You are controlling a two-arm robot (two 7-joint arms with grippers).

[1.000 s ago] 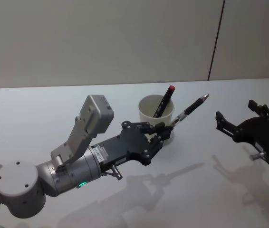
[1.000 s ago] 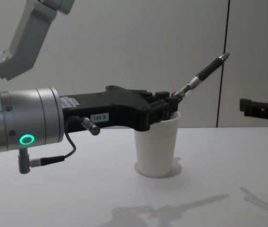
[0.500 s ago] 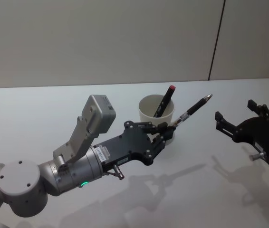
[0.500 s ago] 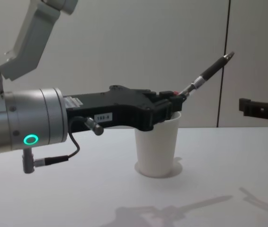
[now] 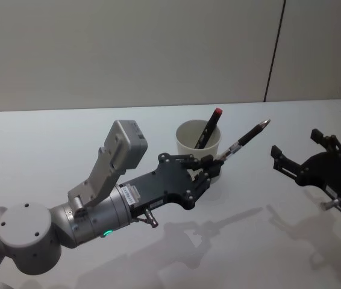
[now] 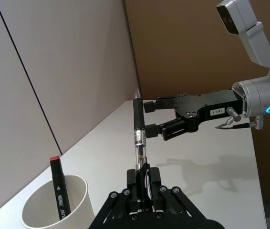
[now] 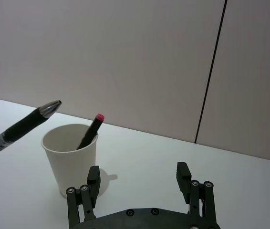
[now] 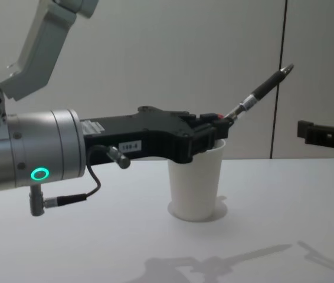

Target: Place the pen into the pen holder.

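While my left gripper (image 5: 210,164) is clamped shut on the pen (image 5: 243,139), its 2 fingers pinch the clear lower end of the barrel. The rest of the pen sticks out beyond the fingertips. In the left wrist view the dark grip section and the pointed tip rise straight out from between my fingers.

In the chest view my fingertips sit at the height of the rolled rim, on the near side of the pen holder (image 8: 196,187). The pen slants up and away to my right, so its tip ends high above the cup and past its right side. No part of the pen is inside the holder.

The holder is a plain white paper cup standing upright on the pale table (image 5: 56,138). It has 1 thing in it: a black marker with a red cap (image 5: 209,126), leaning against the far wall of the cup with the cap poking above the rim.

My right gripper (image 7: 139,172) hangs over the table well off to the right of the cup, its 2 fingers spread wide with nothing between them. They point toward the cup.
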